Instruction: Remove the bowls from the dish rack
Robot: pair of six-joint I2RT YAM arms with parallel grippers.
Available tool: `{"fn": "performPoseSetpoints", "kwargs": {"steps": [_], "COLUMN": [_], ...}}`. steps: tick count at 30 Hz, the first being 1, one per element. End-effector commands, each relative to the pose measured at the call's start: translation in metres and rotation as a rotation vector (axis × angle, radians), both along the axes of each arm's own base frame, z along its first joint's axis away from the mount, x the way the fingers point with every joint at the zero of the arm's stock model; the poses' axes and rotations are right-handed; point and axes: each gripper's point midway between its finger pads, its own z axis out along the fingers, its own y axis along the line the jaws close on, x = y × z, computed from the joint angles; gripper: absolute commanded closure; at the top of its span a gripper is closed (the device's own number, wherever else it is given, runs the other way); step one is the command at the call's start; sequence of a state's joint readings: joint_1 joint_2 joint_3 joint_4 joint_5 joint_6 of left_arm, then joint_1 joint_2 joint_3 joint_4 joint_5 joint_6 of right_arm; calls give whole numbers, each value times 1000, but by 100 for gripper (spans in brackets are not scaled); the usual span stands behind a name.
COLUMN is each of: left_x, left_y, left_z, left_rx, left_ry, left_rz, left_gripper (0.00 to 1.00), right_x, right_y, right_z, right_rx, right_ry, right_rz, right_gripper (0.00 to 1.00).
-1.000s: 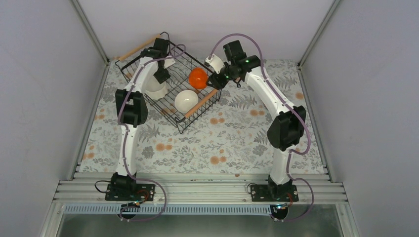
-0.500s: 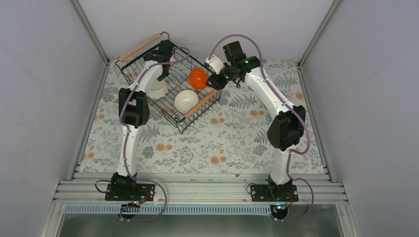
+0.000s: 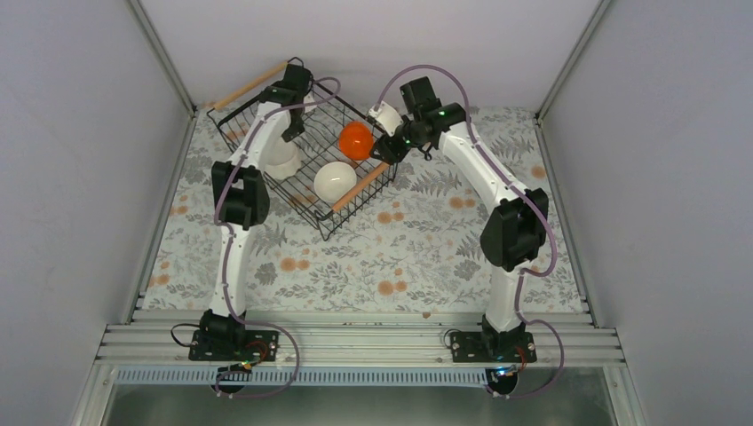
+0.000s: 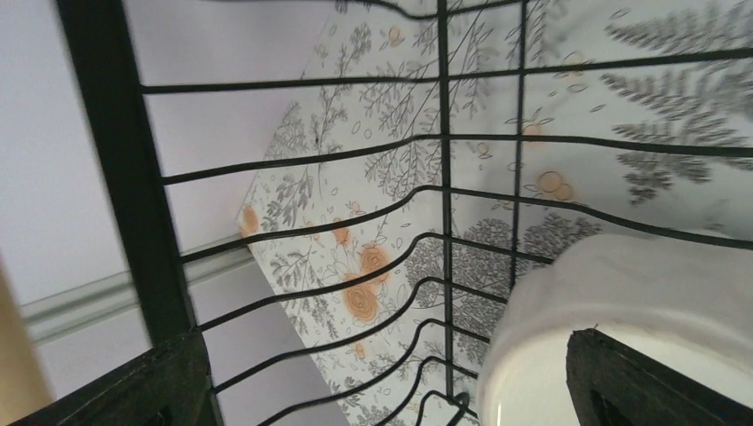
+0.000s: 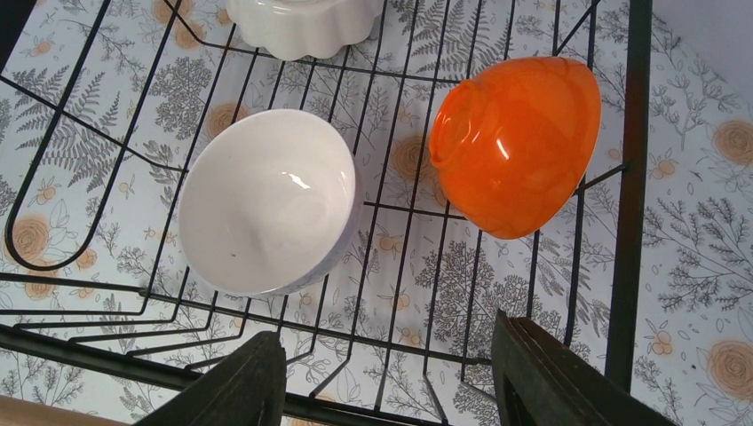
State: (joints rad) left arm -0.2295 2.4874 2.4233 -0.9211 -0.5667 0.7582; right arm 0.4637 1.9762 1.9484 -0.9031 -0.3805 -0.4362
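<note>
Readable text, labels, brands, numbers, signs: none in any view. The bowls (image 5: 266, 213), dish rack (image 5: 632, 133) and surface (image 3: 400, 257) bear no legible marking.

Closing in on three sides with pale-grey walls (image 3: 80, 133), joining at aluminium posts (image 3: 164, 58); spreading a fern-and-flower cloth (image 3: 373, 257) underneath; running metal rails (image 3: 355, 342) along the near edge.

I see three bowls in the black wire dish rack (image 5: 632, 177): an orange bowl (image 5: 515, 146) tipped sideways against its wall, a plain white bowl (image 5: 266, 213) tilted beside it, and a scalloped white bowl (image 5: 302, 22) beyond.
</note>
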Motion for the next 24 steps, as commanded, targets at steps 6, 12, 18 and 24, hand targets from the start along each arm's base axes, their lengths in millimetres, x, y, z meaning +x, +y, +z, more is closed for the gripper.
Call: {"fn": "performPoseSetpoints", "kwargs": {"steps": [6,12,18,24], "left_x": [-64,-104,-129,-121], "left_y": [-34,-43,-48,-52], "left_z": [7,-8,-18,-29], "left_rx": [-184,-228,-176,-163], "left_ry": [264,429,493,477], "left_rz": [-125,-187,-191,-135], "left_gripper": [7,21,22,22], "right_x": [-5,-8,-5,-6], "right_y": [5,3,4,4], "right_z": [2,0,-3,-4], "right_rx": [11,1,0,-1], "right_ry": [-4,5,7,7], "right_rz": [20,24,23,27], "right_gripper": [43,43,43,43]}}
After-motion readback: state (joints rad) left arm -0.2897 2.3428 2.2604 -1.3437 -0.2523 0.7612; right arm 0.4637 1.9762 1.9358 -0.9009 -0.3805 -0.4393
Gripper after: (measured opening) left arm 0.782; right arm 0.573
